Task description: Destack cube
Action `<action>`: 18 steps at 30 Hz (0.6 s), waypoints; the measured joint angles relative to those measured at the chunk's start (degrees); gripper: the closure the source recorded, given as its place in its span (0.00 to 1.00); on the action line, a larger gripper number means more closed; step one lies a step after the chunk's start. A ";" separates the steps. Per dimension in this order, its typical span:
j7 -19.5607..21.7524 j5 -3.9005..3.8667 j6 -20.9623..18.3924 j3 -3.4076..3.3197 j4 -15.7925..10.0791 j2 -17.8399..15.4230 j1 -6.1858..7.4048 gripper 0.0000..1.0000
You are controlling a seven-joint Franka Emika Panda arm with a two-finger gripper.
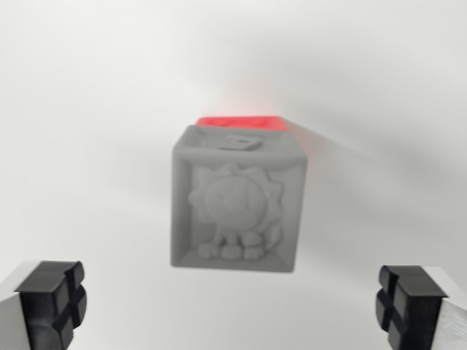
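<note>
A grey cube (238, 200) with a raised lion on its facing side fills the middle of the wrist view. Behind it, a red cube (242, 122) shows only as a thin strip past the grey cube's far edge; the rest is hidden. My gripper (232, 306) is open, its two black fingertips (52, 299) at the bottom corners of the view, wide apart. Nothing is between them, and the grey cube sits apart from both pads, just beyond the line joining them.
A plain white surface (87, 109) surrounds the cubes on all sides. A soft shadow (365, 175) runs off the cubes toward the wrist view's right.
</note>
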 joint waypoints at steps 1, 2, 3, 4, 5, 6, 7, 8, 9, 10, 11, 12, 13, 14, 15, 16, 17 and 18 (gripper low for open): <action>0.06 -0.11 0.83 0.00 -0.09 0.66 -0.01 0.00; 0.13 -0.22 1.54 0.00 -0.16 1.26 -0.02 0.00; 0.23 -0.35 2.31 0.00 -0.22 1.88 -0.02 0.00; 0.33 -0.51 3.09 0.00 -0.26 2.56 -0.03 0.00; 0.38 -0.59 3.46 0.00 -0.28 2.91 -0.04 0.00; 0.49 -0.73 4.24 0.00 -0.29 3.67 -0.05 0.00; 0.60 -0.89 5.02 -0.01 -0.30 4.46 -0.06 0.00; 0.70 -1.03 5.78 -0.03 -0.30 5.26 -0.07 0.00; 0.81 -1.18 6.53 -0.06 -0.30 6.08 -0.08 0.00; 0.86 -1.27 6.94 -0.08 -0.30 6.50 -0.08 0.00; 0.98 -1.46 7.69 -0.12 -0.29 7.26 -0.09 0.00; 1.09 -1.65 8.33 -0.18 -0.29 7.96 -0.09 0.00; 1.21 -1.83 9.02 -0.23 -0.28 8.61 -0.09 0.00; 1.34 -2.00 9.63 -0.28 -0.27 9.22 -0.09 0.00; 1.45 -2.15 10.20 -0.33 -0.24 9.82 -0.09 0.00; 1.59 -2.32 10.75 -0.38 -0.20 10.40 -0.09 0.00; 1.73 -2.49 11.32 -0.43 -0.16 10.97 -0.08 0.00; 1.84 -2.67 11.83 -0.48 -0.11 11.53 -0.08 0.00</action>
